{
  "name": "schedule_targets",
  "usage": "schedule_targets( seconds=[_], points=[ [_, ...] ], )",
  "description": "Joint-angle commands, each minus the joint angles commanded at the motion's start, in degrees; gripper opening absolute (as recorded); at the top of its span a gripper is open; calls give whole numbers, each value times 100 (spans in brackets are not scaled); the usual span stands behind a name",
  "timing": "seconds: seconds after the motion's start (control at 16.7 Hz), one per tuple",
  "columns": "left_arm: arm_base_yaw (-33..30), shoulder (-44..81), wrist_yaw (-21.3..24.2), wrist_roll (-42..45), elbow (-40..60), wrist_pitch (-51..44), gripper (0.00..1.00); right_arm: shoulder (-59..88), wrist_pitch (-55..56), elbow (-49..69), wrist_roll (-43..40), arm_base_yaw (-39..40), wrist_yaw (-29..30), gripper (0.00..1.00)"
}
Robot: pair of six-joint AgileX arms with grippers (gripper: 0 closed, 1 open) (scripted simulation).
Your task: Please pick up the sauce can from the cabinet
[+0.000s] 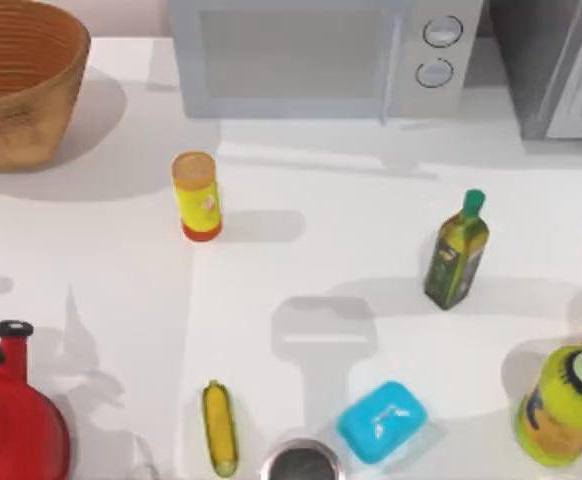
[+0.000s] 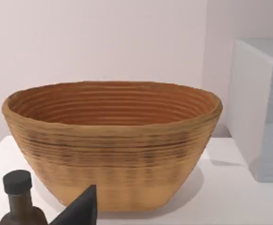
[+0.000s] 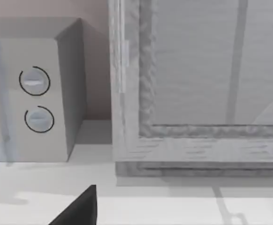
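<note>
Top view, bottom edge first: round steel cup (image 1: 301,463) at bottom centre, w/ a bright blue rounded box (image 1: 382,421) just right of it and a yellow corn cob (image 1: 219,428) just left. A big red vessel w/ black cap (image 1: 13,425) sits in the lower left corner, and a fat yellow-green bottle w/ dark green cap (image 1: 561,405) in the lower right.

Mid frame: a dark green oil bottle w/ green cap (image 1: 456,251) stands upright at centre right. A tall yellow canister w/ orange lid (image 1: 196,195) stands upright left of centre, well apart from it.

Top of frame: a woven tan basket (image 1: 16,85) in the upper left, a light grey microwave w/ two round knobs (image 1: 321,55) at upper centre, and the dark grey cabinet (image 1: 551,60) in the upper right corner, just beside the microwave.

Left wrist view: the left gripper (image 2: 82,208) shows as a dark wedge at bottom, near a dark bottle w/ black cap (image 2: 18,201), facing the basket. Jaw state: can't tell.

Right wrist view: the right gripper (image 3: 80,206) is a dark wedge at bottom, facing the cabinet's pale grey-white door panel (image 3: 197,79), which looks closed. Jaw state: can't tell.

Sauce can: can't tell where it is.
</note>
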Motion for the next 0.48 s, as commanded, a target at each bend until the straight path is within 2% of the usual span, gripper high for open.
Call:
schedule_targets(
  seconds=[0.24, 0.48],
  points=[
    [0, 0, 0, 0, 0, 0, 100, 152, -35, 183, 8, 30, 20, 100],
    [0, 0, 0, 0, 0, 0, 100, 1038, -285, 1267, 38, 168, 148, 100]
  ],
)
